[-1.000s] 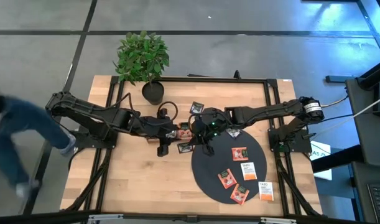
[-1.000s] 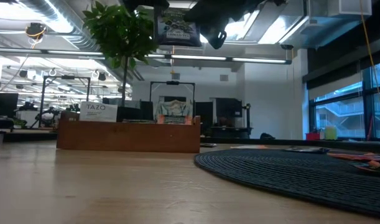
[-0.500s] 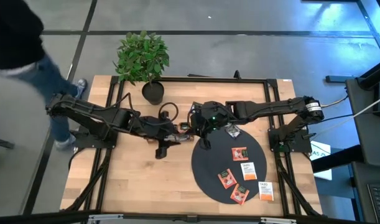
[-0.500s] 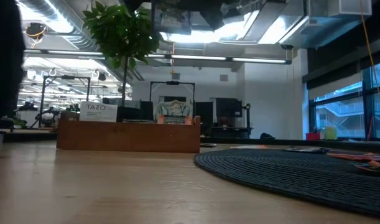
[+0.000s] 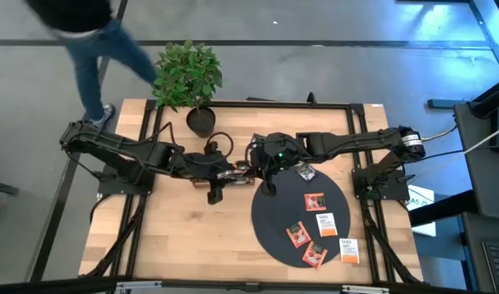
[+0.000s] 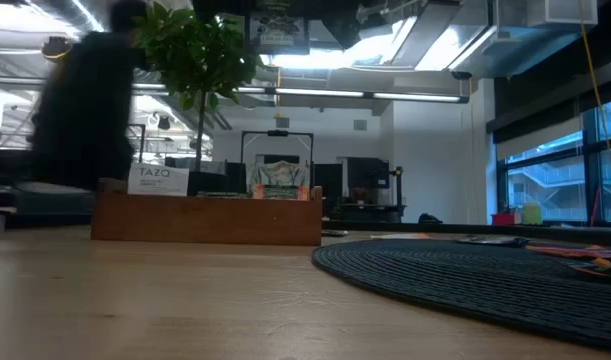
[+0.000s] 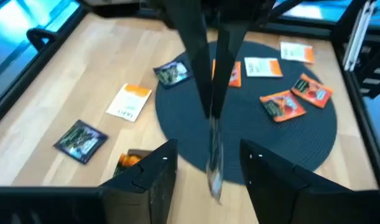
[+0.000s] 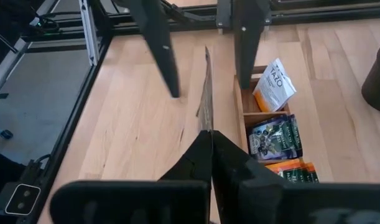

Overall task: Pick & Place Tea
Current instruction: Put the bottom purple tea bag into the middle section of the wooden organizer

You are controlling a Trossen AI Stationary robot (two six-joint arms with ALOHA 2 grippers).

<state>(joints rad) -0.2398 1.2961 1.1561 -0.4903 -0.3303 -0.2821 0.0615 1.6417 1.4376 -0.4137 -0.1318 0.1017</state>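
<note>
- Your high view has a person (image 5: 94, 33) walking past the table's far-left corner, by the potted plant (image 5: 188, 77); the low view shows the same figure only as a dark blur (image 6: 80, 110) behind the tray.
- Left gripper (image 5: 215, 189) sits mid-table, just left of the right gripper. Its wrist view shows the two fingers (image 7: 151, 177) spread apart with the right gripper's sachet between them.
- Wooden tray (image 6: 207, 217): high view hides most of it under both arms. Right wrist view shows the compartments beside that gripper: a white-orange sachet (image 8: 273, 86) leaning in the farthest one, a dark sachet (image 8: 273, 135) in the next, an orange sachet (image 8: 294, 171) in the nearest, cut off by the gripper body.
- Right gripper (image 5: 268, 186) hangs at the black mat's (image 5: 274, 220) left edge. Its fingers (image 8: 199, 158) are pinched onto a sachet held edge-on (image 8: 206, 93); you can't read its colour. Left wrist view shows that same sachet as a blurred strip (image 7: 213, 158) below the other arm's fingers.
- Low view catches a dark printed sachet (image 6: 278, 25) up at the top, under dark gripper parts; which arm's, you can't tell there.
- Only the left wrist view shows loose tea past the grippers on bare wood: a dark one (image 7: 81, 140), a white-orange one (image 7: 130, 101).
- On the mat right of the right gripper: red-orange sachets (image 5: 314, 201), white-orange ones (image 5: 326, 223), one dark (image 5: 305, 172).
</note>
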